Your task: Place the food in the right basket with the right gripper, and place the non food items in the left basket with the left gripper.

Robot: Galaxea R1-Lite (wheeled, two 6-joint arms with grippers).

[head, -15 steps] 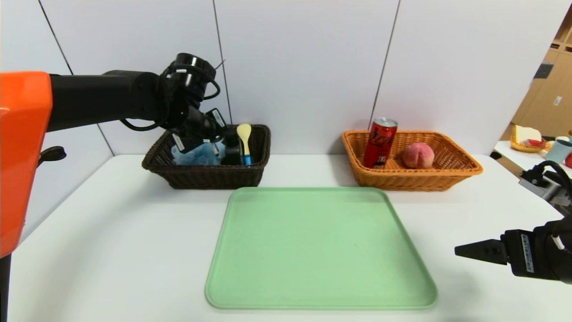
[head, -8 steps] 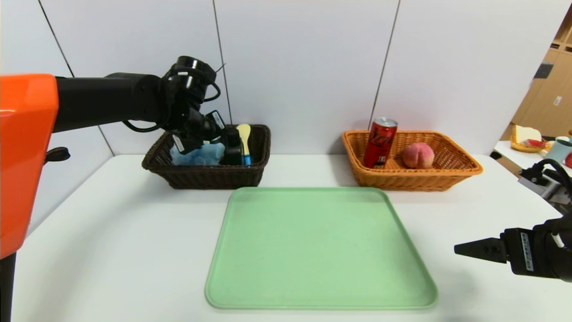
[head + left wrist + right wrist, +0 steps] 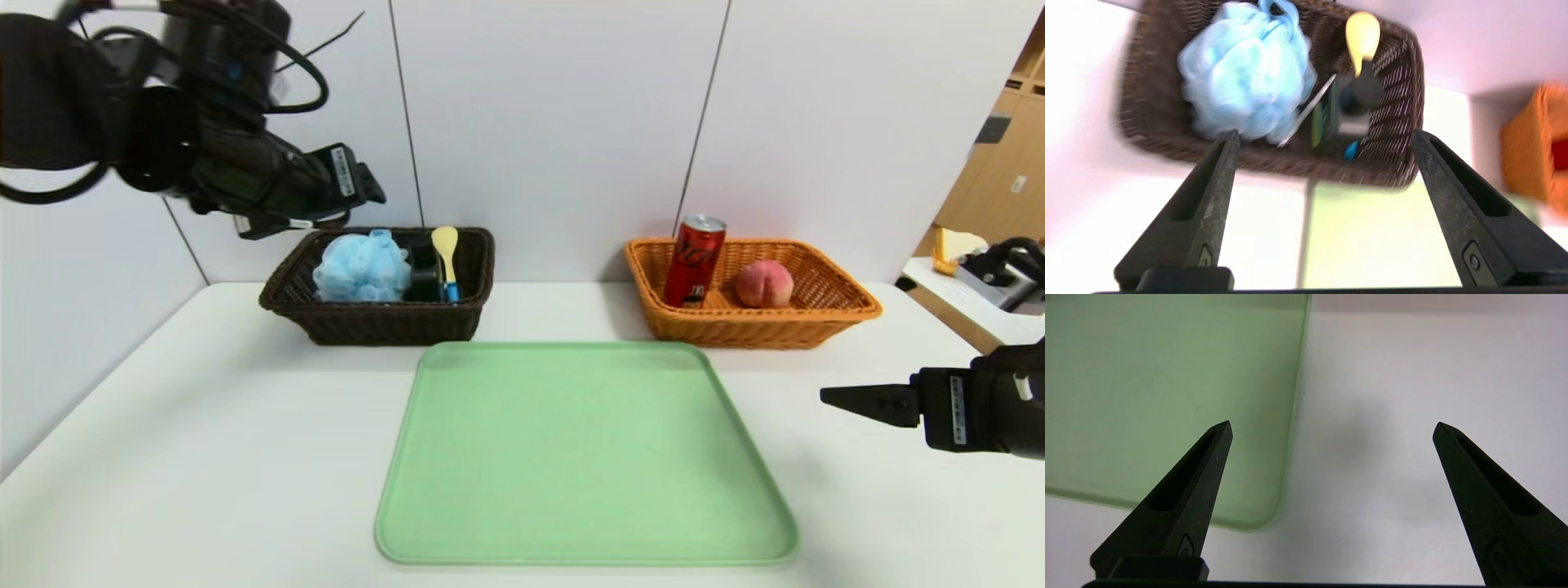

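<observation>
The dark brown left basket (image 3: 375, 322) (image 3: 1274, 163) holds the light blue pouf (image 3: 362, 268) (image 3: 1245, 81), a small dark bottle (image 3: 423, 278) (image 3: 1349, 118), a thin white pen (image 3: 1308, 110) and the yellow spoon with a blue handle (image 3: 446, 245) (image 3: 1362, 38). My left gripper (image 3: 359, 192) (image 3: 1325, 136) hangs open and empty above and to the left of this basket. The orange-tan right basket (image 3: 816, 318) holds the red soda can (image 3: 695, 260), upright, and the peach (image 3: 764, 283). My right gripper (image 3: 833, 398) (image 3: 1333, 426) is open and empty, low over the table at the right.
A bare light green tray (image 3: 584, 457) (image 3: 1147, 384) lies in the middle of the white table (image 3: 204, 457), in front of both baskets. A side table with cups and dishes (image 3: 971, 269) stands beyond the right edge. A white wall runs behind the baskets.
My left gripper opened and let go of the blue pouf, which now rests in the dark basket. The left arm then rose up and back to the left. The right gripper lifted slightly.
</observation>
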